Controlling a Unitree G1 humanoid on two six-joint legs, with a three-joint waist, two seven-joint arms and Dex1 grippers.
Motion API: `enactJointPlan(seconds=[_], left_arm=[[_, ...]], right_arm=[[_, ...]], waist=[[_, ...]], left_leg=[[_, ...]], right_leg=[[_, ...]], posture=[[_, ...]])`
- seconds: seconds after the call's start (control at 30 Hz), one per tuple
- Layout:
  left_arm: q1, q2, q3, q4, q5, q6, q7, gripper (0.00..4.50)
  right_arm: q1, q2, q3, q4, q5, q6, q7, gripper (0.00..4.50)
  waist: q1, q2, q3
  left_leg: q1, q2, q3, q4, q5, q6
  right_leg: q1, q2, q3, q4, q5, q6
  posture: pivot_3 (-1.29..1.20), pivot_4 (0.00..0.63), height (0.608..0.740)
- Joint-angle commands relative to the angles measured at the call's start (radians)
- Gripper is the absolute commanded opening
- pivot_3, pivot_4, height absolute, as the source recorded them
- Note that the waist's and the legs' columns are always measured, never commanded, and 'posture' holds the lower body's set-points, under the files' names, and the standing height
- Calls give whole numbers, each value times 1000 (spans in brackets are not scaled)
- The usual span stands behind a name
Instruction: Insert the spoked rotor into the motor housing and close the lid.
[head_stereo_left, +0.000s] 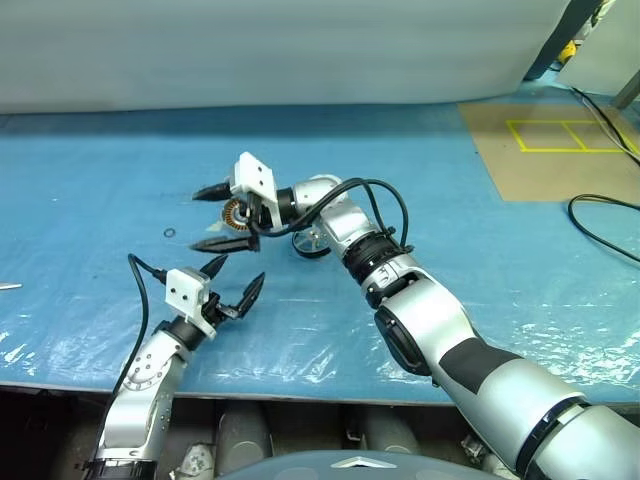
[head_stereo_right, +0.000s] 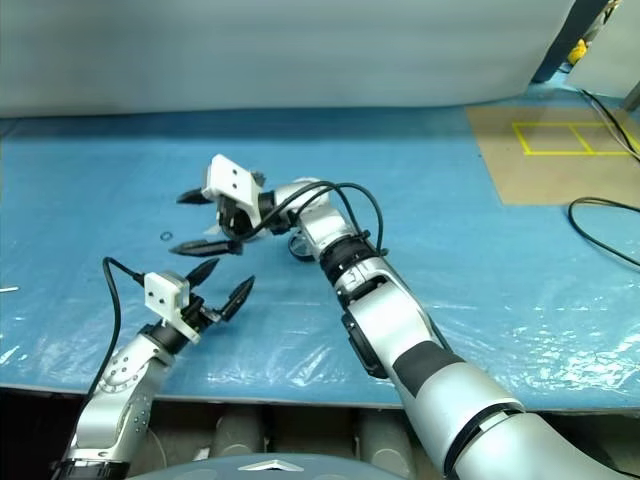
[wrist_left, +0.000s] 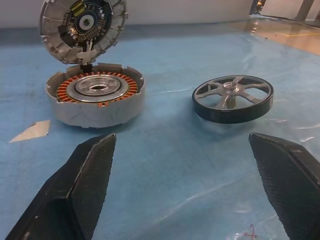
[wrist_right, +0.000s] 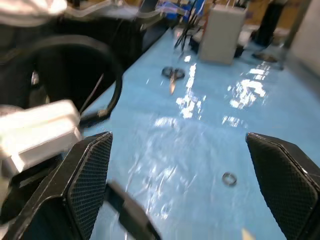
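left gripper (head_stereo_left: 232, 287) hovers low over the blue table cover (head_stereo_left: 90, 200), near the table's front edge, its two black fingers (wrist_left: 75, 190) spread wide with nothing between them. just beyond it, in the left wrist view, the motor housing (wrist_left: 95, 95) sits upright on the cover, its ring of copper-brown windings showing around a silver centre. the lid (wrist_left: 82, 27) stands tilted up at the housing's far rim, white segmented face and dark hub turned toward the camera, so the housing is open. beside the housing and apart from it lies the spoked rotor (wrist_left: 233, 98), flat on the cover, dark-rimmed with pale spokes. in the head views the right gripper (head_stereo_left: 213, 217) is swung across to point toward the robot's left, above the housing (head_stereo_left: 237, 213), its fingers also wide apart and empty. a small dark ring (head_stereo_left: 169, 234) lies on the cover to the left of it. farther right, a black cable (head_stereo_left: 600, 235) curls across the cover.
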Motion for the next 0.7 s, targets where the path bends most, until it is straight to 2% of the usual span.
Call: enactJointPlan(seconds=[0.03,0.2,0.7], left_arm=[[2,5,11,-13,-7,-16,-4,4500],[-9,5,13,0,-5,-21,-3,4500],[-14,-5,2,13,1,-32,-3,4500]], right_arm=[[-29,5,37,57,-66,-11,-67,4481],[-68,24,82,169,-176,-18,-266,4481],[-113,87,97,308,-306,67,-629,4481]], waist=[[0,0,0],[0,0,0],[0,0,0]], left_leg=[[0,0,0,0,0,0],[0,0,0,0,0,0],[0,0,0,0,2,-3]], right_leg=[[0,0,0,0,0,0],[0,0,0,0,0,0],[0,0,0,0,0,0]], posture=[[0,150,740],[0,150,740],[0,150,740]])
